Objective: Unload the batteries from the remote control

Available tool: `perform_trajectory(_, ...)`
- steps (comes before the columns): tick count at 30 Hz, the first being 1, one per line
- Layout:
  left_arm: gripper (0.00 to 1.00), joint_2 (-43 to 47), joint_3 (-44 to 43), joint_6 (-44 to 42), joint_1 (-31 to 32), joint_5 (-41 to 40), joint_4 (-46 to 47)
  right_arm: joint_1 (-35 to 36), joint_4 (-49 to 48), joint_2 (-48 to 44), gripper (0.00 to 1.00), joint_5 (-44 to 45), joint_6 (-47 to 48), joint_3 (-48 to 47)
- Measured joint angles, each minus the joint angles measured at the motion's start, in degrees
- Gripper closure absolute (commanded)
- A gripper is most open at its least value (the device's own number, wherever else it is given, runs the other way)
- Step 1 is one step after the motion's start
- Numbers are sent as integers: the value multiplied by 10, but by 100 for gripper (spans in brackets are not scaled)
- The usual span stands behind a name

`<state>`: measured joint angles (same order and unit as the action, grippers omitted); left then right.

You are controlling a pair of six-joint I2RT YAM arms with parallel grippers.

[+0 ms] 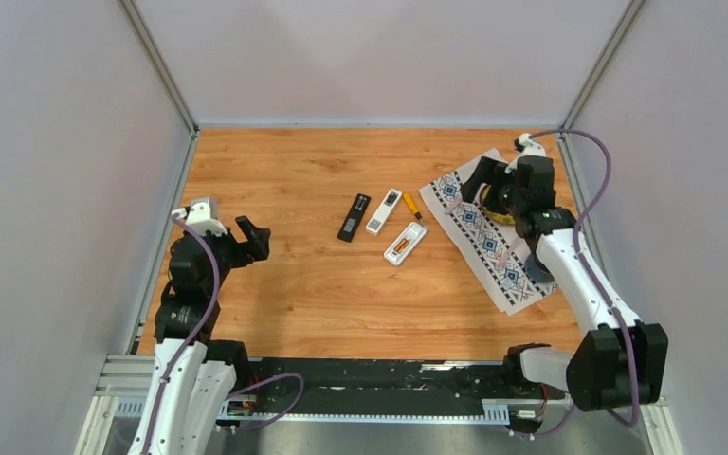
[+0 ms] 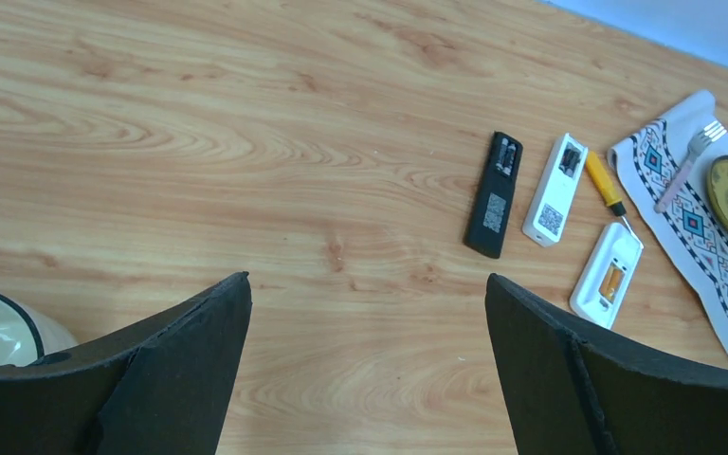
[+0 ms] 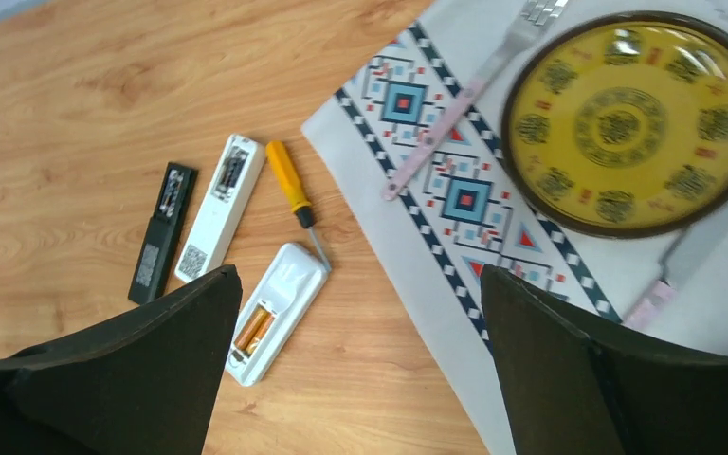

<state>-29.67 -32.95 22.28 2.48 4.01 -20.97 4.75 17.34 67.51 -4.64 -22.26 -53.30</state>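
Observation:
Three remotes lie face down mid-table with their battery bays open: a black one [image 1: 354, 216], a white one [image 1: 384, 210] and a rounded white one [image 1: 405, 243]. Orange-gold batteries [image 3: 254, 329] sit in the rounded white remote [image 3: 275, 310]. Dark grey batteries [image 2: 506, 156] sit in the black remote [image 2: 494, 194], and dark ones [image 2: 569, 161] in the other white remote [image 2: 555, 189]. My left gripper [image 1: 244, 237] is open and empty, well to the left of the remotes. My right gripper [image 1: 482, 180] is open and empty above the placemat, right of them.
A yellow-handled screwdriver [image 1: 412, 206] lies beside the white remotes. A patterned placemat [image 1: 479, 227] at the right holds a yellow plate [image 3: 633, 121], a fork [image 3: 472, 91] and another utensil [image 3: 668, 275]. A white bowl [image 2: 0, 329] shows at the left wrist view's edge.

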Motion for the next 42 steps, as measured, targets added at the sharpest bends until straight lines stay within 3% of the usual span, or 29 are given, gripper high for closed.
perform_trajectory(9, 1, -64, -17, -3, 0, 68, -16, 122, 26, 191, 1, -16, 74, -144)
perform_trajectory(11, 1, -91, -22, -5, 0, 96, -15, 138, 33, 258, 6, -24, 87, -193)
perform_trajectory(16, 1, -123, -22, -9, 0, 153, -15, 156, 92, 449, 31, -36, 113, -354)
perform_trajectory(21, 0, -126, -22, -12, 0, 171, -15, 166, 172, 579, 39, -14, 128, -487)
perform_trajectory(32, 3, -200, -33, -23, 0, 179, -10, 178, 239, 626, 64, 33, 151, -524)
perform_trajectory(35, 4, -207, -40, -24, 0, 180, -10, 179, 245, 633, 79, 37, 152, -534)
perform_trajectory(36, 5, -207, -42, -25, 0, 180, -9, 180, 249, 637, 98, 39, 154, -539)
perform_trajectory(42, 6, -193, -52, -31, 0, 173, -21, 183, 257, 643, 100, 67, 146, -553)
